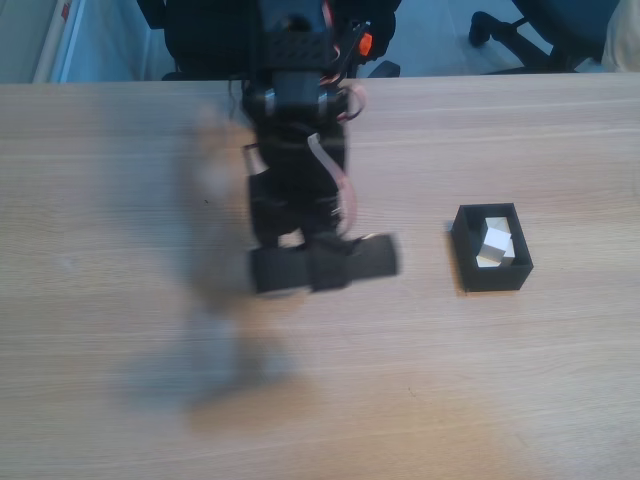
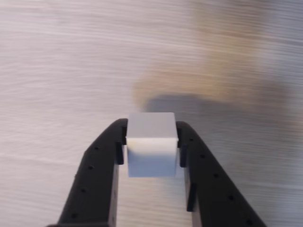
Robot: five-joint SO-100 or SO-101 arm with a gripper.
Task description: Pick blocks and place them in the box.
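Note:
In the wrist view a plain white block (image 2: pixel 151 144) sits clamped between my two black fingers, and my gripper (image 2: pixel 151 142) is shut on it above the blurred wooden table. In the fixed view my black arm and gripper (image 1: pixel 320 265) hang blurred over the middle of the table, left of the box; the held block is hidden there. The small black open-topped box (image 1: pixel 492 275) stands at the right, and white blocks (image 1: pixel 497 243) lie inside it.
The light wooden table (image 1: pixel 120 350) spreads wide to the left and front. Beyond its far edge stand a black chair base (image 1: pixel 520 30) and dark equipment behind the arm.

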